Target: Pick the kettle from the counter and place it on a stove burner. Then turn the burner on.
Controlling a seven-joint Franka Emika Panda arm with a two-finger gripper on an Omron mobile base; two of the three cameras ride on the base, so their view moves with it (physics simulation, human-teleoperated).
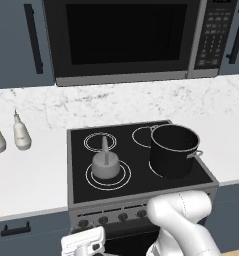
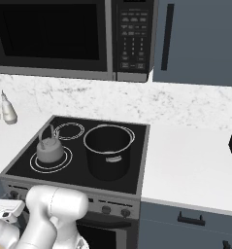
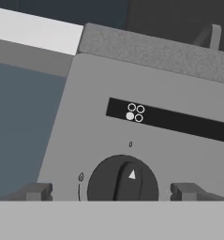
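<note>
On the stove's front panel, low at the left end, the work now concerns a knob rather than the kettle. The kettle (image 1: 105, 167) already sits centred on the stove burner (image 1: 108, 176), the large double ring at the front left of the black cooktop, with the counter (image 1: 26, 172) bare beside it apart from 2 white bottles (image 1: 8, 135) near the wall. So the placing looks finished, and turning the burner on is what remains.

In the hand view, going left to right: the left fingertip (image 3: 37, 191) stands well clear of the knob (image 3: 123, 180), the knob sits between, and the right fingertip (image 3: 186, 191) stands clear on the other side. The gripper (image 3: 112, 192) has its jaws spread wide and holds nothing. Above the knob, a small diagram of 4 circles (image 3: 135, 113) has its lower-left circle filled, which I read as marking the front-left burner, the 1 under the kettle.

To do this well, the hand should advance straight in until the fingers bracket the knob's raised ridge, close squarely on it, then rotate about the knob's own axis without dragging sideways. The tall black pot (image 1: 174, 150) at the right needs no attention.
</note>
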